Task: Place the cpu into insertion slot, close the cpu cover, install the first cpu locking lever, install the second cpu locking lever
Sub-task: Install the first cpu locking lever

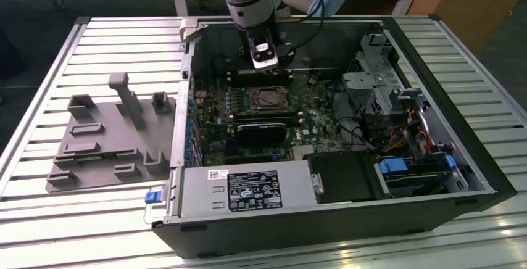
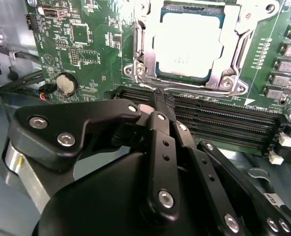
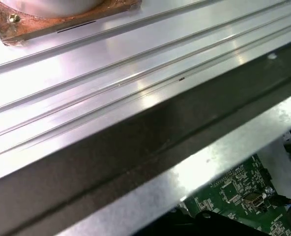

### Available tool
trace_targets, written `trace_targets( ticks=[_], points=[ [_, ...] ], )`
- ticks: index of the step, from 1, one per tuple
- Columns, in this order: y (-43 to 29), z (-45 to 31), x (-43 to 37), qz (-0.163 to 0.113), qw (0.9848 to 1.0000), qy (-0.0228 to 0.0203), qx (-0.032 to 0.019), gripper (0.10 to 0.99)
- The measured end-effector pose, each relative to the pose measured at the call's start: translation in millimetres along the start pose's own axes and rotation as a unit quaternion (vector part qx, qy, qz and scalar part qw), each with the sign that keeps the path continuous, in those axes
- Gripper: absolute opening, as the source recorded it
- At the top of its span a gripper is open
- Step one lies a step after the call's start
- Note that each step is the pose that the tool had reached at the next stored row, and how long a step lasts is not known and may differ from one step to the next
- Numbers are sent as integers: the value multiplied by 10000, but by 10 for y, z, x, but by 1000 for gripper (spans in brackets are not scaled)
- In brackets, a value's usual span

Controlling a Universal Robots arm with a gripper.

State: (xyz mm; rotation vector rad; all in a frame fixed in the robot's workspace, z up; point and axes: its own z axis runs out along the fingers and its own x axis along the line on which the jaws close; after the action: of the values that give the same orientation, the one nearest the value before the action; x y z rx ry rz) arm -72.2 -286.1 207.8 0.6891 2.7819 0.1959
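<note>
In the second wrist view the cpu (image 2: 187,46) lies flat in the insertion slot (image 2: 185,78), its silvery top facing up. The cpu cover (image 2: 144,46), a silver metal frame, lies down around it. My gripper (image 2: 162,101) hovers above the long black memory slots (image 2: 209,118) beside the socket, its black fingertips together with nothing between them. In the exterior view the gripper (image 1: 265,64) hangs inside the open computer case, just behind the insertion slot (image 1: 268,98). I cannot make out how the locking levers stand.
The open case (image 1: 461,176) lies on a slatted metal table (image 1: 49,219). A black card (image 1: 263,131) sits in front of the socket, with cables and drive bays (image 1: 387,96) at the exterior view's right. A grey fixture (image 1: 107,133) lies left of the case.
</note>
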Motion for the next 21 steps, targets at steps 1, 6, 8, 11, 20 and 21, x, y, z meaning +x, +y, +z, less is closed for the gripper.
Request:
trace_targets(
  ticks=[1, 6, 8, 11, 20, 21],
  points=[
    [0, 0, 0, 0, 10000, 0, 0, 106],
    [0, 0, -1, 1, 10000, 7, 3, 106],
    [3, 2, -6, 4, 10000, 56, 30, 106],
    [13, 12, -30, 14, 9997, 197, 112, 106],
    [-21, 24, -96, 27, 9984, 476, 299, 106],
    [-33, 24, -102, 26, 9984, 474, 301, 106]
  ],
)
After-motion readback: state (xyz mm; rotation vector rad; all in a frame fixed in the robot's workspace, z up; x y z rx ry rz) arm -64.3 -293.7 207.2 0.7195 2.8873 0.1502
